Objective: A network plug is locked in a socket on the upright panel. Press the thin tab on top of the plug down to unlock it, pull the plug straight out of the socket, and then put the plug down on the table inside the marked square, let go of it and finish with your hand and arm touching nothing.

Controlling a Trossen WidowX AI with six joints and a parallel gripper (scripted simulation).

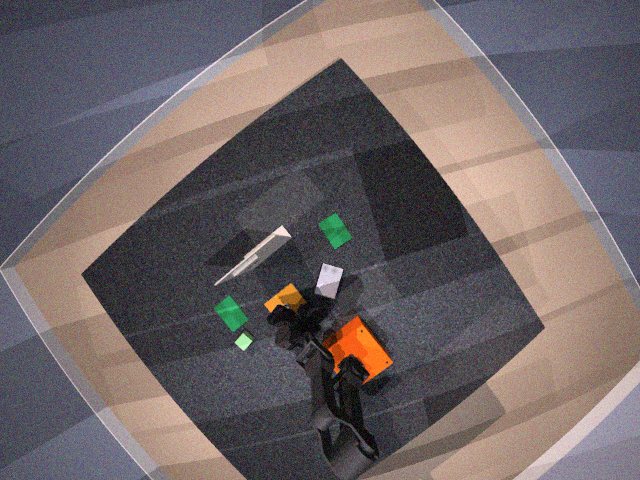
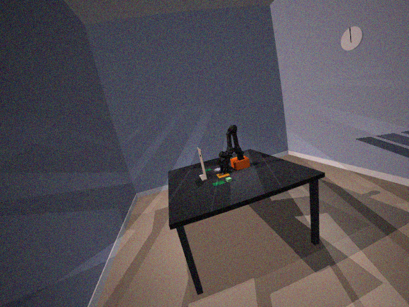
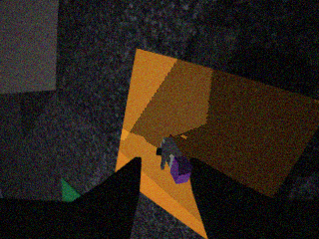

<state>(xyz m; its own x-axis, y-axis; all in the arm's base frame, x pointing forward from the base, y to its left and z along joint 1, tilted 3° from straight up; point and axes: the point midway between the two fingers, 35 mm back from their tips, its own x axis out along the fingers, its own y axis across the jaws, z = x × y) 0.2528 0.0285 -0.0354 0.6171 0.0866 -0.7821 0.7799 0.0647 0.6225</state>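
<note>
Gripper (image 3: 164, 171) parted; plug (image 3: 175, 161) tilted lengthwise.

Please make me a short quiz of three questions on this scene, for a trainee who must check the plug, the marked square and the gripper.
1. True or false: the plug sits in the socket of the upright panel.
2. In the wrist view, which colour of patch lies under the plug? A green, B orange, C white.
3. How do the fingers of the gripper stand around the plug?

Key: 1 false. 2 B, the orange square. 3 Apart, with the plug in the gap between them.
</note>
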